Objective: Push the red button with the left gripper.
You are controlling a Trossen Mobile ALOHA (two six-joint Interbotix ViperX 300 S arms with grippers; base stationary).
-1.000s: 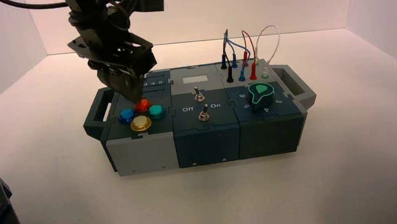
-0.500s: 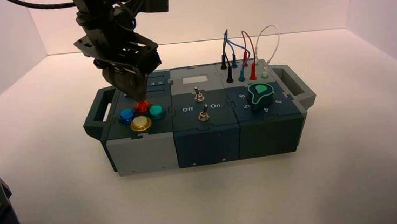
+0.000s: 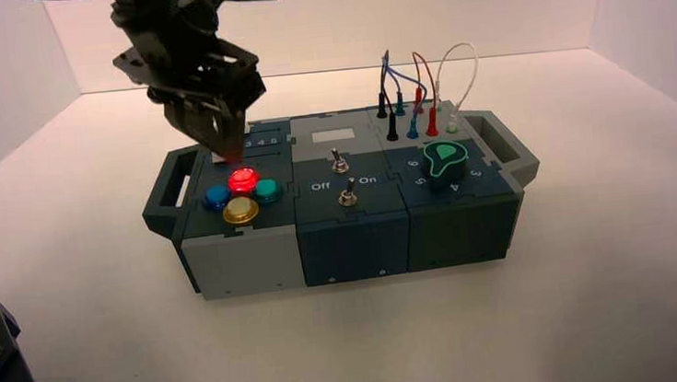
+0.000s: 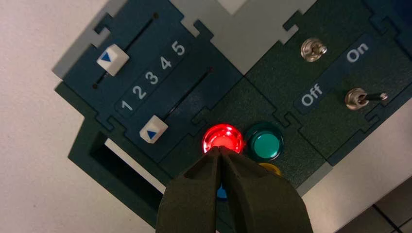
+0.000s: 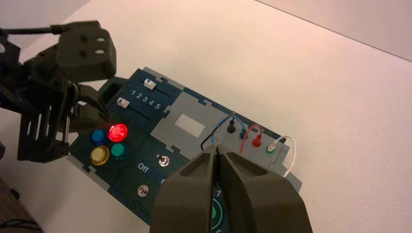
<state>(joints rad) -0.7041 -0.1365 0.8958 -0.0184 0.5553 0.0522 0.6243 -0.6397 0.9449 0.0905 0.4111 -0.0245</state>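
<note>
The red button glows bright red at the back of the four-button cluster on the box's left block. My left gripper hangs just above and behind it, fingers shut and empty, pointing down. In the left wrist view the shut fingertips overlap the near edge of the lit red button. The right wrist view also shows the lit button with the left gripper beside it. My right gripper is shut and held high over the box's right part.
Blue, amber-yellow and teal buttons surround the red one. Two white sliders stand near the 1 end. Two toggles, a teal knob and plugged wires lie to the right.
The left gripper came down onto the red button, then lifted up slightly. The button, dull before, is now lit bright red.
</note>
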